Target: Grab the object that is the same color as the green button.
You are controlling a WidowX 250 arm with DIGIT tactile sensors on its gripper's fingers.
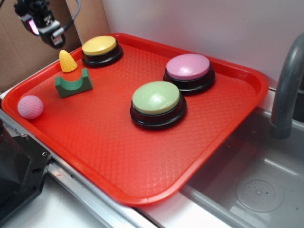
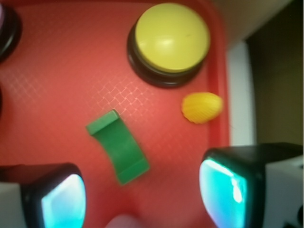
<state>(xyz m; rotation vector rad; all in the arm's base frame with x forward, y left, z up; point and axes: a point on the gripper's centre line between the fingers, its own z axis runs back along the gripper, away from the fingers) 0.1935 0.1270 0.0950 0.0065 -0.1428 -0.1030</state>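
Holding everything: red tray [image 1: 109, 147], no readable text or labels anywhere. Green button [image 1: 156, 99] sits mid-tray. Gripper [image 2: 142, 199] hovers above the tray's far-left corner, jaws spread, holding nothing. Green block [image 1: 73, 84] lies notch-up near the left edge, just beside the corn cone [image 1: 67, 61].

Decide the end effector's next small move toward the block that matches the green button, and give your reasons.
Probably lower straight down. In the wrist view the green block already lies between the open fingers, and the exterior view shows the end effector high above the tray. The yellow cone sits clear to one side.
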